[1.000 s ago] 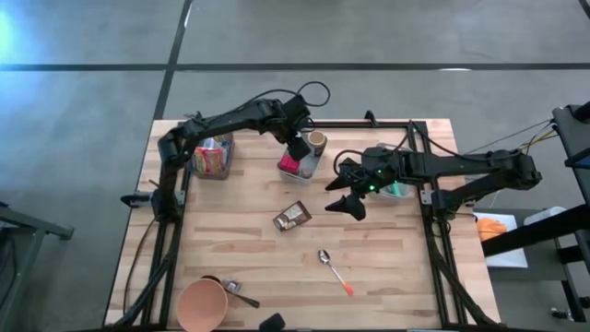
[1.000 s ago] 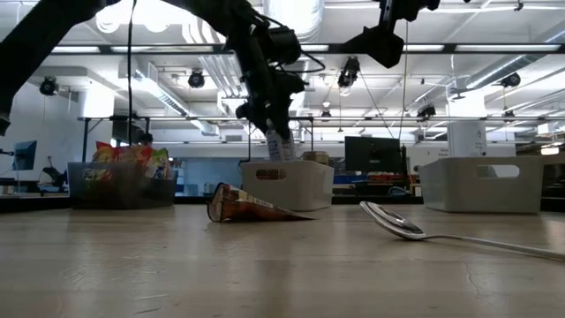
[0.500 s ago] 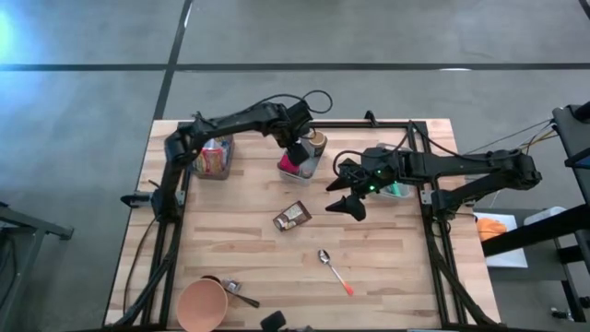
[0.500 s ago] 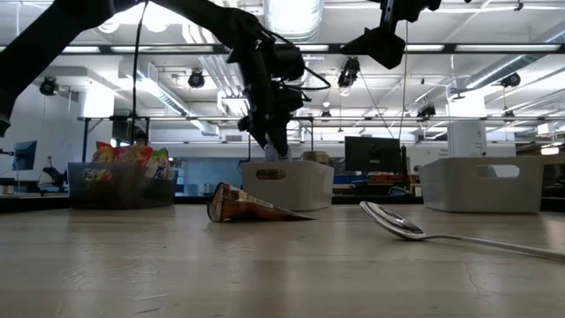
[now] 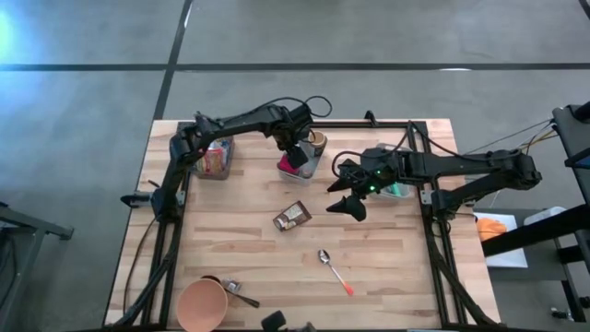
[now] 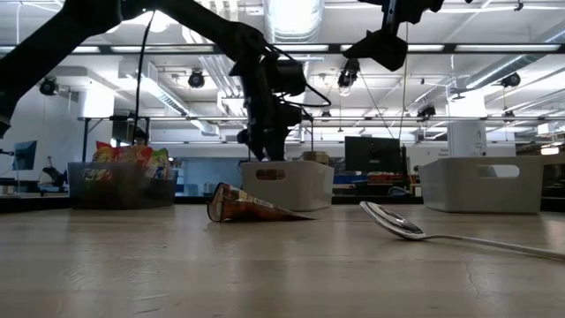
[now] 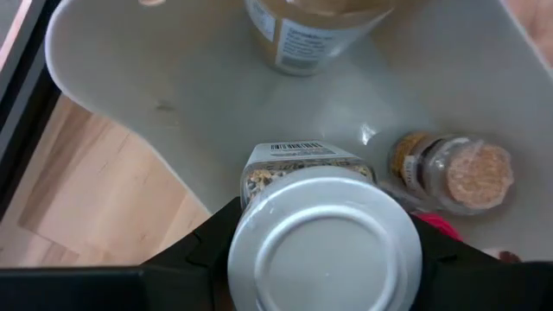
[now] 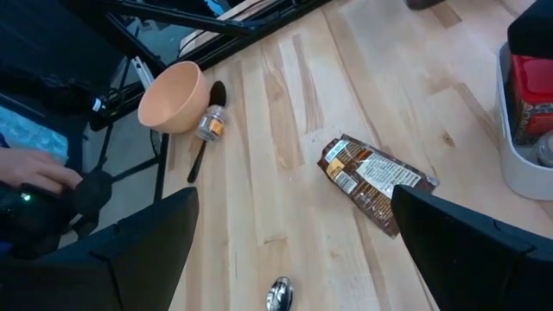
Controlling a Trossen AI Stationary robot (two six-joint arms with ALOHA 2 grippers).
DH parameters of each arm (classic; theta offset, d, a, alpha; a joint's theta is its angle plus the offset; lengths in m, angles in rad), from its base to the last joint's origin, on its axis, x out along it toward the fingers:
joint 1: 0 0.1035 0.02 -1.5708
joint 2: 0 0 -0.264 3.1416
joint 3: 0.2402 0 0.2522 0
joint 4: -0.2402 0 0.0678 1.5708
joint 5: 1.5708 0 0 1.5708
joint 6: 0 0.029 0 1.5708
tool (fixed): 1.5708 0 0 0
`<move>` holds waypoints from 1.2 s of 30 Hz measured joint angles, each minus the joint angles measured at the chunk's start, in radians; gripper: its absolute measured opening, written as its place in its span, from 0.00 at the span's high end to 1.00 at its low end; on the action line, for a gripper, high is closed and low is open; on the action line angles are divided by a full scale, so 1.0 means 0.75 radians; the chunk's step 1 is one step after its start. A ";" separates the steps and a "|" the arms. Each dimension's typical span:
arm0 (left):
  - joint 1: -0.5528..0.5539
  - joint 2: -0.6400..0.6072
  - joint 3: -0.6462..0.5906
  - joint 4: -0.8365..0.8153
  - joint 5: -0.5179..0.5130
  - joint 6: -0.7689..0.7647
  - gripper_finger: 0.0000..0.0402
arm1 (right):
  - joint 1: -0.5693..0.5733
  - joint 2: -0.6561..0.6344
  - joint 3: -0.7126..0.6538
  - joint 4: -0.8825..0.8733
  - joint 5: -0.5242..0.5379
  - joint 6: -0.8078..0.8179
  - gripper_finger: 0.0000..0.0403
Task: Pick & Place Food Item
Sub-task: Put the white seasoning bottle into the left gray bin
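My left gripper [image 5: 295, 153] reaches down into the white bin [image 5: 308, 170] at the table's far middle, shut on a glass jar with a round silver lid [image 7: 324, 246] and a barcode label. In the bin there also show a tan jar [image 7: 315, 30], a small cork-topped spice jar [image 7: 449, 168] and a pink item [image 5: 289, 169]. A brown snack packet [image 5: 292, 216] lies flat on the table's middle. My right gripper [image 5: 350, 199] hovers open above the table, right of the packet, with nothing between its fingers. My left gripper pinches the jar between its two fingers [image 7: 207, 250], at two opposite sides just under the lid's rim [image 7: 246, 259]. The fingers come from above, pointing down. The jar stands upright inside the bin; whether its base rests on the bin's floor is hidden by the lid.
A clear bin of snack packs [image 5: 212, 157] stands at the far left, another white bin [image 5: 398, 189] at the right. A spoon [image 5: 334, 270] lies near the middle; an orange bowl [image 5: 202, 304], a black spoon and a small glass jar sit at the near edge. A person's hand [image 8: 34, 168] shows beyond it.
My left gripper has gone down into the white bin with the jar, tipping a little more upright; in the low view the jar has sunk behind the bin's rim. My right gripper has kept still.
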 joint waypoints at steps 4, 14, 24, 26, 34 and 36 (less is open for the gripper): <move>0.006 0.000 -0.001 -0.006 0.000 0.026 0.53 | 0.000 0.000 -0.001 -0.001 0.001 0.003 0.06; 0.006 0.000 -0.001 -0.016 0.004 0.035 0.53 | 0.000 0.000 -0.003 -0.001 0.001 0.003 0.06; 0.006 -0.001 -0.001 -0.015 0.042 0.034 0.41 | 0.000 0.000 -0.003 -0.022 0.001 0.000 0.06; 0.006 -0.001 -0.001 -0.015 0.042 0.034 0.41 | 0.000 0.000 -0.003 -0.022 0.001 -0.001 0.06; 0.005 -0.001 -0.001 -0.008 0.041 0.034 0.40 | 0.000 0.001 -0.005 -0.022 0.003 -0.002 0.06; 0.005 -0.001 -0.001 -0.006 0.041 0.029 0.40 | 0.000 0.001 -0.009 -0.023 0.003 -0.002 0.06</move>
